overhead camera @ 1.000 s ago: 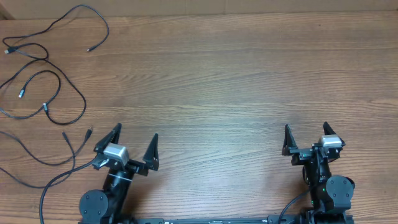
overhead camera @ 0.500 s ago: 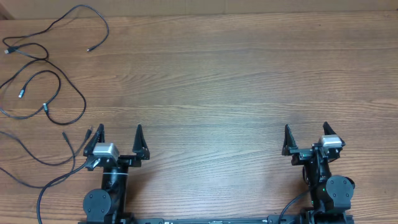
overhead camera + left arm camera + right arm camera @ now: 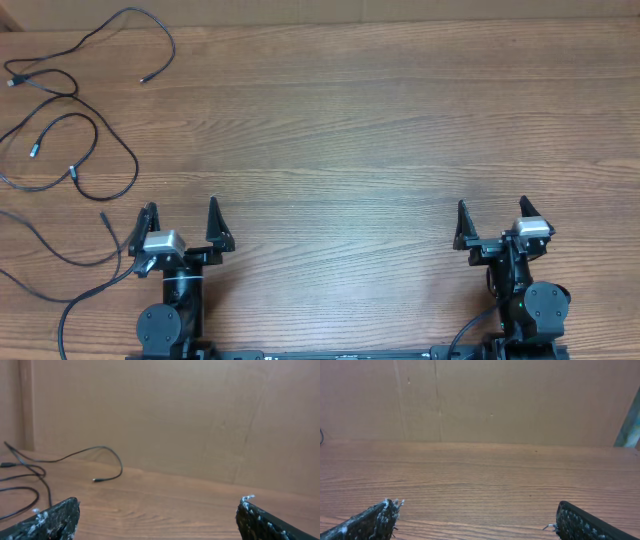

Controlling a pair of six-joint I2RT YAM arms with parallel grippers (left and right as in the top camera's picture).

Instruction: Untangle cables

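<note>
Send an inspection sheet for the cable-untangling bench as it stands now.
surface: wooden table, nothing on its middle or right.
job's things: thin black cables in loose crossing loops at far left, plug ends free; none held.
clutter: nothing seen.
grippers: left gripper open, empty, beside the nearest strands; right gripper open, empty, far from them.
cables: thicker black wire at the right arm's base; black strands by the left arm, cannot tell whose.
surroundings: brown cardboard wall behind the table.

Left pincer (image 3: 158,502) spread wide; cables (image 3: 100,448) far left on table (image 3: 200,510), possibly crossing.
</note>
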